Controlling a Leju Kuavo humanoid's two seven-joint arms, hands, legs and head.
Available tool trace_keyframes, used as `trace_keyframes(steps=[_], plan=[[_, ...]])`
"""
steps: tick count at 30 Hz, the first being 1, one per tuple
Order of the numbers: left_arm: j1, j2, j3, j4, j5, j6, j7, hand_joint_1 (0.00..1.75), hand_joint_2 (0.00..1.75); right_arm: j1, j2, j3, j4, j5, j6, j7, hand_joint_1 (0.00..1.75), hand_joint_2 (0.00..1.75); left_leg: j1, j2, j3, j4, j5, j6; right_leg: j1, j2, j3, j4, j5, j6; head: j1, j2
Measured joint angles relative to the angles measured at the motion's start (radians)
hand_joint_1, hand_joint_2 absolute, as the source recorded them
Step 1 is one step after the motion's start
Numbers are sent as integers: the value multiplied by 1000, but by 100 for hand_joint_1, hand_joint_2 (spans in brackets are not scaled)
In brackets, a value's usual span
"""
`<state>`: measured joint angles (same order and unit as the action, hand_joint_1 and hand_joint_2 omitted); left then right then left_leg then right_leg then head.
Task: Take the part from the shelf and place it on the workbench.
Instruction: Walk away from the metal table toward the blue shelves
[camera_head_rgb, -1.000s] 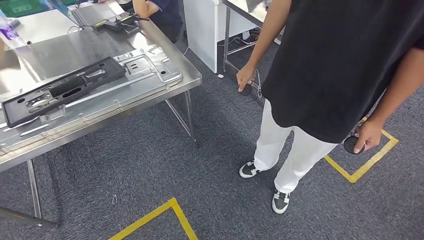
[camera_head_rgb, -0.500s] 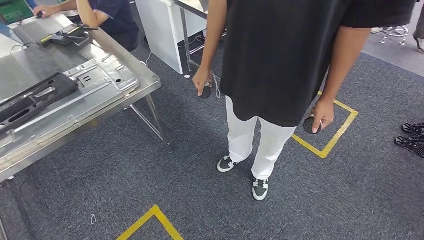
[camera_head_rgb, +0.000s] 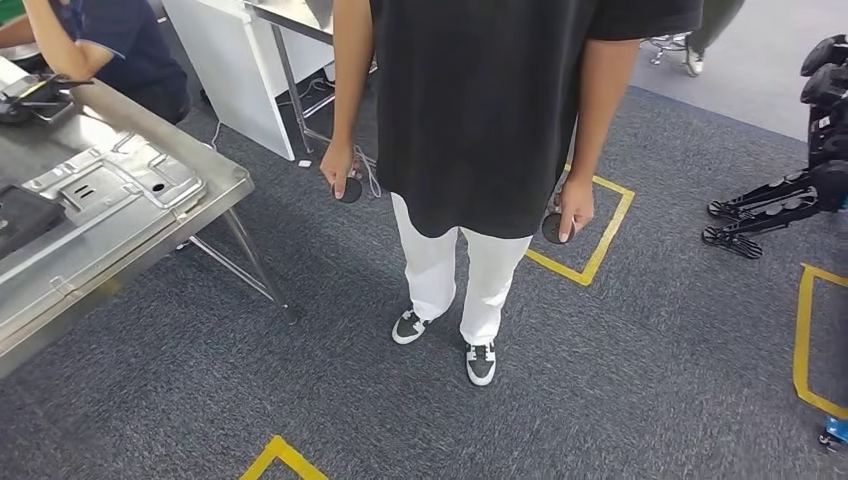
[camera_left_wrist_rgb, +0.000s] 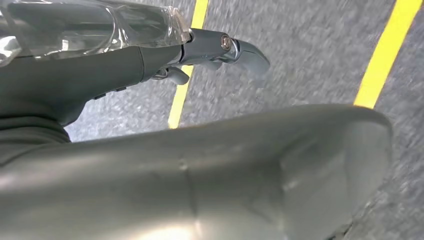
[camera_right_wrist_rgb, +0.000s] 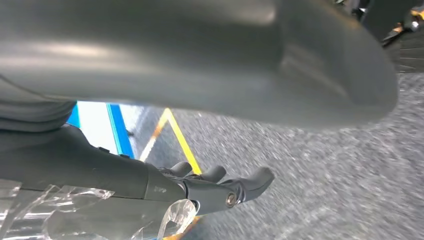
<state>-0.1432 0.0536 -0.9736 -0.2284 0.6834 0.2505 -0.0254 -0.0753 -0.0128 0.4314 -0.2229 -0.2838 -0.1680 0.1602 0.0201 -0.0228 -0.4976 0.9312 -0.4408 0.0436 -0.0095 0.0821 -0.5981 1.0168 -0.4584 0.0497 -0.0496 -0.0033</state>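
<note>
Grey carpet (camera_head_rgb: 300, 400) and yellow floor tape (camera_head_rgb: 590, 250) lie ahead, with a person (camera_head_rgb: 480, 120) in a black shirt standing close in front, a small dark disc in each hand. Your left hand (camera_left_wrist_rgb: 220, 50) and right hand (camera_right_wrist_rgb: 225, 187) hang over the floor, fingers loosely extended, holding nothing. Only a blue edge of the shelf is in sight at right, and a metal part lies on the table at left, so you are likely between stations: finish turning until the shelf shows fully before raising an arm. Watch the steel table (camera_head_rgb: 225, 195) corner at left, its thin legs angling outward, and a second dark robot (camera_head_rgb: 800, 180) at right. Open floor lies between them, beyond the person.
</note>
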Motion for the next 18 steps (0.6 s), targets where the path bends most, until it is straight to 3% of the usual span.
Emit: trace_keyframes(steps=[1,2,3,4,5,6,8,10,11,13,15,17,18], plan=[[1,0,0,0,1,-4,0,0,0,-1,0,2,1,1,0,0,0,0,-1,13,0,-1,2,4,0,-35,-28,59,-34,2,1,0],[4,1,0,0,2,-9,1,0,0,-3,0,3,1,1,0,0,0,0,-3,27,0,-2,1,6,-2,-54,-60,129,-69,5,3,0],[6,1,0,0,3,-18,1,0,0,-4,0,4,1,2,0,0,0,0,-4,42,0,-1,1,8,-4,-63,-88,190,-92,9,3,0],[7,1,0,0,4,-30,2,0,0,-4,1,6,1,4,0,-1,0,0,-4,56,0,-1,0,7,-8,-67,-103,222,-97,12,3,0],[7,0,0,0,4,-41,3,0,0,-4,0,7,1,6,0,-1,0,0,-3,69,0,0,-1,6,-12,-71,-99,218,-84,16,3,0],[7,0,-1,0,5,-49,3,0,0,-4,-1,9,1,9,0,-1,0,0,-2,81,1,0,-3,3,-16,-79,-76,176,-56,20,3,0],[6,0,-2,0,4,-54,3,0,0,-6,-2,12,1,10,0,1,0,0,-3,102,5,6,-12,-10,-18,-126,-6,44,0,27,3,0],[6,1,-2,0,5,-55,4,0,0,-9,-1,15,1,9,0,2,0,0,-8,124,10,13,-22,-24,-14,-160,31,-30,17,17,1,0],[5,1,-2,0,5,-55,6,0,0,-11,-1,16,1,8,0,3,0,0,-10,135,12,15,-26,-30,-10,-159,31,-36,14,9,-1,0],[1,1,-3,0,5,-55,11,0,0,-10,-4,19,2,4,0,3,0,0,-4,147,17,19,-33,-38,-7,-132,26,-35,16,-8,-4,0],[-1,0,-3,0,4,-54,15,0,0,-10,-7,21,2,1,0,4,0,0,3,106,-1,69,-71,-44,-7,-109,24,-36,20,-21,-4,0],[4,-1,-5,0,4,-53,18,0,0,-13,-9,22,2,-1,0,5,0,0,2,53,-60,198,-137,-42,-3,-85,22,-37,23,-31,-5,0],[8,-2,-6,0,3,-52,20,0,0,-14,-10,23,2,-4,0,7,0,0,1,42,-94,266,-161,-39,0,-71,22,-37,25,-35,-6,0]])
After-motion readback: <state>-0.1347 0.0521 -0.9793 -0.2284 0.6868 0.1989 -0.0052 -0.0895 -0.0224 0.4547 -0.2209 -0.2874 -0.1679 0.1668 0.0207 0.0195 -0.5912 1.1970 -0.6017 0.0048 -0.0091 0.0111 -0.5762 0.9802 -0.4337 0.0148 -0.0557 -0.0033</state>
